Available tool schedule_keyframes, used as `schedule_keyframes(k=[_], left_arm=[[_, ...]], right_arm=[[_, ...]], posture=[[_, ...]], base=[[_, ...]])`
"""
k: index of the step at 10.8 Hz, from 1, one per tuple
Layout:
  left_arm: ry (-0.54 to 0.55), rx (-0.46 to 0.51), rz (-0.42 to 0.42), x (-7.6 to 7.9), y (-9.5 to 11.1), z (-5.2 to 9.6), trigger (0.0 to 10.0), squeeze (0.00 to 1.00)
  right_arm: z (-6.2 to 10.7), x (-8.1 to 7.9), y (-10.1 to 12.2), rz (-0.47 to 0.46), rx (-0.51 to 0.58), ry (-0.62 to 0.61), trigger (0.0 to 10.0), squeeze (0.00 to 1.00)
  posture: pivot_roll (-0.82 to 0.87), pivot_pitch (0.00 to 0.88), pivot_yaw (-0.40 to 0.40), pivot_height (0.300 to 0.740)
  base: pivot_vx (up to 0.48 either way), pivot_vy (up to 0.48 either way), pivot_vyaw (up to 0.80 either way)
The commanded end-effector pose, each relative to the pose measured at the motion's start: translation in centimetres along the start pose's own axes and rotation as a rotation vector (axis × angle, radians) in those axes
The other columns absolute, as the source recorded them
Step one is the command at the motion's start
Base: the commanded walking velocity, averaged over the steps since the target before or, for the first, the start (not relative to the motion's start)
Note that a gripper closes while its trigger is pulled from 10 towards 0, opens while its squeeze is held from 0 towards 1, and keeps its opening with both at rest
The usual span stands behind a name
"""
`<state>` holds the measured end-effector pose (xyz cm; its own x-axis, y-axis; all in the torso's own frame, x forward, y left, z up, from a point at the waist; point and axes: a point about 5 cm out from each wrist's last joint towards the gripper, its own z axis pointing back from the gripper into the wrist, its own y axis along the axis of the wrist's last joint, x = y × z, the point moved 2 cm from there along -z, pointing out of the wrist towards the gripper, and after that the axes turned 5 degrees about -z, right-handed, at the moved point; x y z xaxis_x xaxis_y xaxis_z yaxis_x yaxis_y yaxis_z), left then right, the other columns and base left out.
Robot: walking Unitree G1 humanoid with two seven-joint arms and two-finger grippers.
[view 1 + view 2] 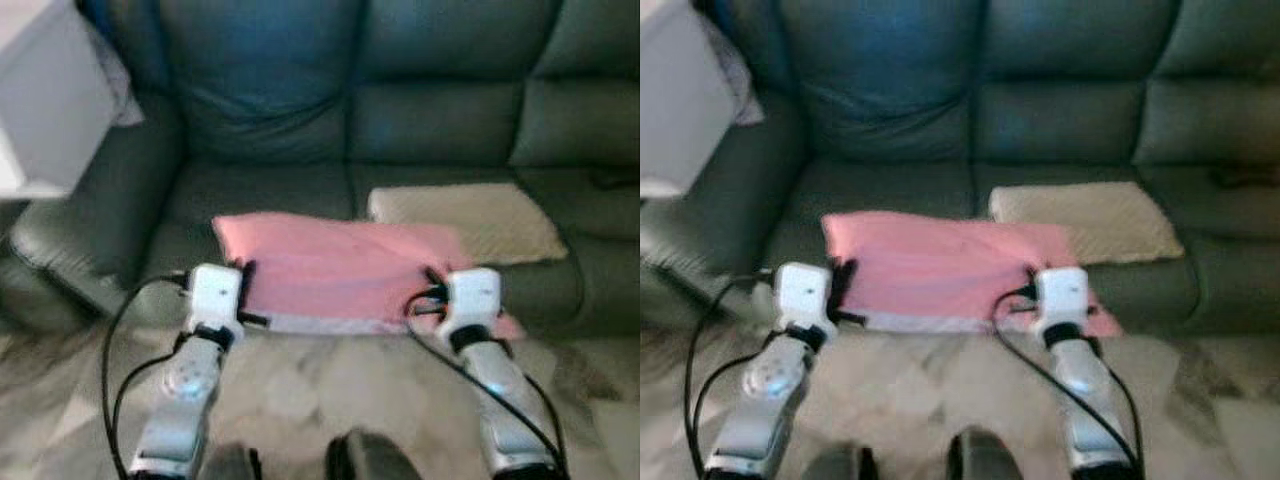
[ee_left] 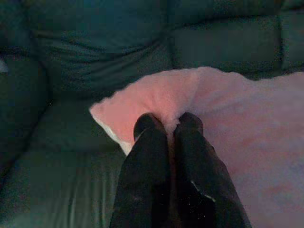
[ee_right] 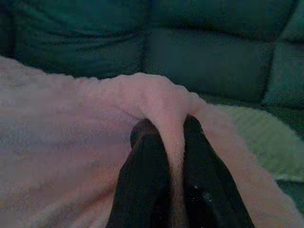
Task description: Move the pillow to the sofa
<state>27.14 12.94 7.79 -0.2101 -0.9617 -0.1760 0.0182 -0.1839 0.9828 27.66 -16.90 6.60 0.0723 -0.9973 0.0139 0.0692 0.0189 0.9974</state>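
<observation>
Sofa: a dark teal leather sofa (image 1: 440, 110) spans the scene, seat cushions facing the robot, back cushions behind.
Floor: pale marbled tile floor (image 1: 330, 390) in front of the sofa, where the robot stands.
Grey object: a pale grey boxy shape (image 1: 45, 100) sits at the sofa's left arm; too blurred to name.
Pillow: a pink pillow (image 1: 335, 270) is held between the two arms over the front edge of the seat, its far part above or on the cushion and its near edge overhanging the floor. Whether it rests on the seat cannot be told.
Second cushion: a beige cushion (image 1: 470, 220) lies flat on the seat just behind and to the right of the pillow.
Left end effector: the left end effector (image 2: 167, 124) is clamped on the pillow's left corner, pink fabric pinched between its black fingers.
Right end effector: the right end effector (image 3: 166, 128) is closed on a fold of the pillow's right side.
Step in hand: likely carrying the pillow forward onto the seat.
Doing it well: keep both arms level and moving together, reach well past the seat edge before letting go, and avoid dragging the beige cushion.
Hard to see: head views are soft and blurred; the pillow's underside and the seat beneath it are hidden.
</observation>
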Motion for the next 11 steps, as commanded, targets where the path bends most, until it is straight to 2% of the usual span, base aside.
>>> schedule_keyframes(k=[1, 4, 11], left_arm=[[0.026, 0.010, -0.019, -1.00, 0.21, 0.02, 10.0, 0.00], [0.045, 0.001, -0.013, -1.05, 0.01, -0.03, 10.0, 0.00], [0.042, -0.006, -0.006, -0.69, -0.04, -0.18, 10.0, 0.00]], right_arm=[[-0.28, -0.66, 0.53, -0.009, 0.022, 0.018, 10.0, 0.00], [-0.32, -0.71, 0.51, -0.007, 0.019, 0.023, 10.0, 0.00], [-0.51, -0.87, 0.72, -0.008, 0.026, 0.031, 10.0, 0.00]], posture=[[-0.06, 0.131, -0.047, 0.740], [-0.06, 0.129, -0.051, 0.740], [-0.06, 0.133, -0.054, 0.740]], base=[[0.435, 0.000, 0.00], [0.000, 0.081, 0.00], [0.000, 0.476, 0.00]])
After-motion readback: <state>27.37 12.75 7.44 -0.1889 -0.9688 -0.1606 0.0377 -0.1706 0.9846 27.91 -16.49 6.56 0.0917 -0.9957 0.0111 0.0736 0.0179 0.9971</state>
